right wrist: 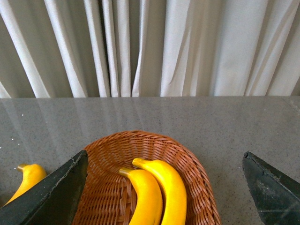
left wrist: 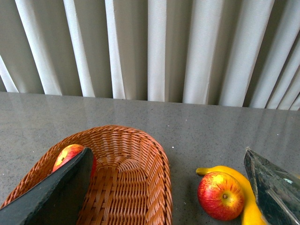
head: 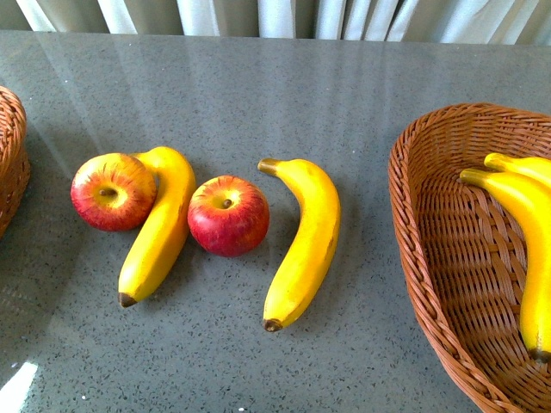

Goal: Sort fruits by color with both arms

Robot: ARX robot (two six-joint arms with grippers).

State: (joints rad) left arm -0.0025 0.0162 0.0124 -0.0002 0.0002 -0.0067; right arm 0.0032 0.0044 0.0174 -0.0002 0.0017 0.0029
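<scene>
In the front view two red apples [head: 113, 191] [head: 228, 215] lie on the grey table, each next to a yellow banana [head: 159, 228] [head: 306, 241]. The left apple touches its banana. Two more bananas [head: 525, 215] lie in the right wicker basket [head: 430, 224]. Neither arm shows in the front view. My left gripper [left wrist: 167, 157] is open and empty above the left basket [left wrist: 126, 187]. That basket holds a third apple [left wrist: 68, 153], partly hidden by a finger [left wrist: 51, 197]. My right gripper [right wrist: 164, 154] is open and empty above the two bananas [right wrist: 157, 197] in the right basket [right wrist: 105, 187].
The left basket's edge [head: 10, 155] shows at the table's left side. In the left wrist view one apple [left wrist: 220, 195] and a banana [left wrist: 234, 174] lie beside the basket. In the right wrist view a banana [right wrist: 28, 178] lies beside the basket. White curtains hang behind the table.
</scene>
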